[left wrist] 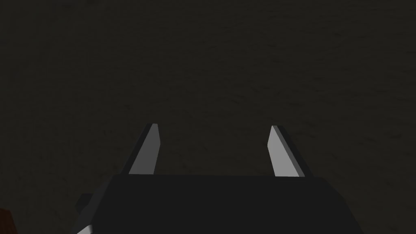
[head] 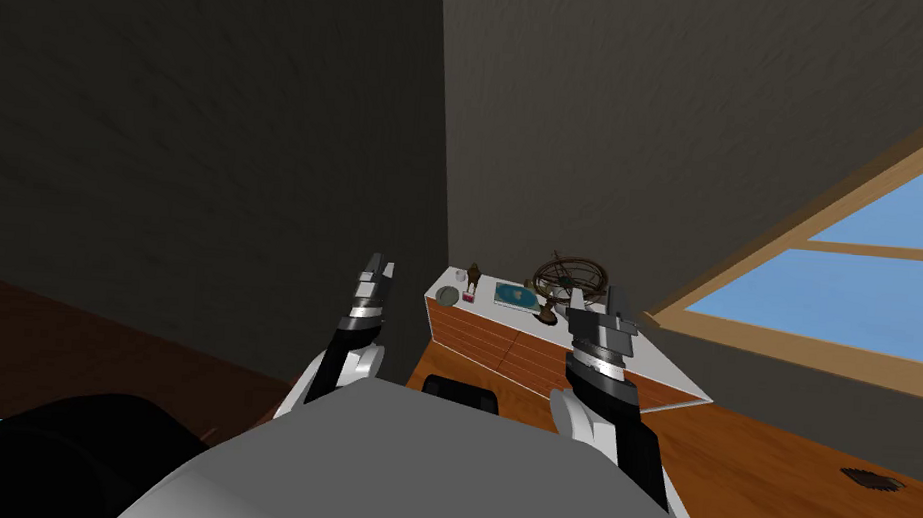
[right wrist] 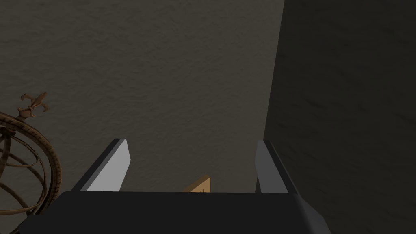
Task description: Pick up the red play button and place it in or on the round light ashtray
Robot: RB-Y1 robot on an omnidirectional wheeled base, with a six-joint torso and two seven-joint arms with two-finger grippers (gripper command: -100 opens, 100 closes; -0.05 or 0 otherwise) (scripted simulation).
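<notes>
A small red play button (head: 469, 298) lies on the white top of a low chest with wooden drawer fronts (head: 504, 349), at its far left end. Just left of it sits the round light ashtray (head: 447, 294). Both arms are raised ahead of me, short of the chest. My left gripper (head: 379, 266) is to the left of the chest; its wrist view shows it (left wrist: 213, 138) open and empty before a dark wall. My right gripper (head: 602, 302) hangs over the chest's middle, also open (right wrist: 193, 156) and empty.
On the chest also stand a small brown figurine (head: 474, 275), a blue book (head: 515, 295) and a brown ringed globe (head: 570, 281), the globe (right wrist: 24, 162) close beside my right gripper. The chest sits in a wall corner. A window (head: 849, 285) is on the right, a small dark object on the floor below it.
</notes>
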